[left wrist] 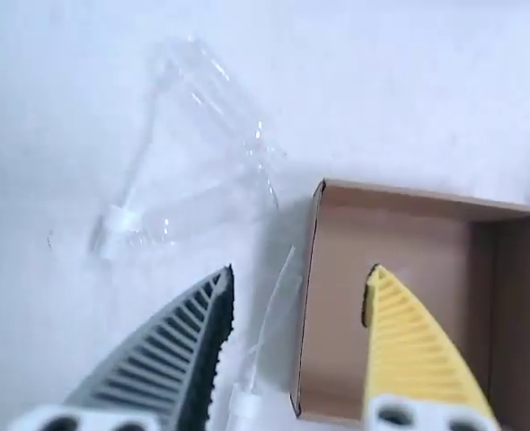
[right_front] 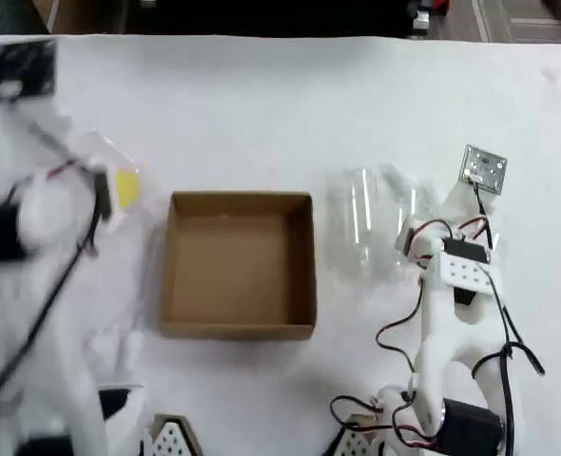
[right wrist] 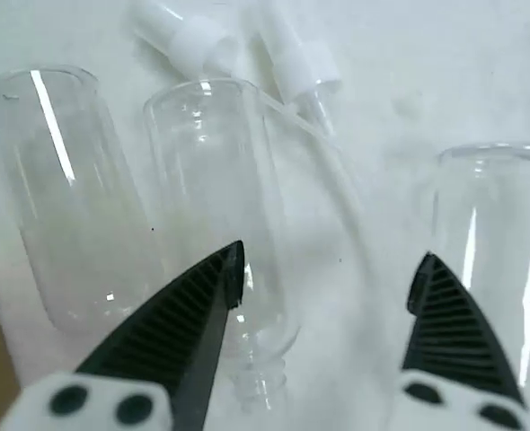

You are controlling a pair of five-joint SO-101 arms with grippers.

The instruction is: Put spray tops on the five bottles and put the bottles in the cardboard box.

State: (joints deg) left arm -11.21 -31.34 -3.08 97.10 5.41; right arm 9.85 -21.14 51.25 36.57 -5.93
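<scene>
My left gripper (left wrist: 299,274) hangs over the box (right_front: 240,264) edge with its jaws apart, probably lining up on the spray top (left wrist: 243,402) beside it. The box is empty. My right gripper (right wrist: 328,256), jaws apart, straddles the lying, uncapped bottles (right wrist: 216,197), likely choosing one. White table (right_front: 357,95), dim room beyond.

I work over a white table (right_front: 261,114). Beyond its far edge, at twelve o'clock, runs a dark strip of floor (right_front: 261,14). At eleven o'clock there sits something brown (right_front: 62,11), and at one o'clock a small red object (right_front: 439,6), too small to identify.
</scene>
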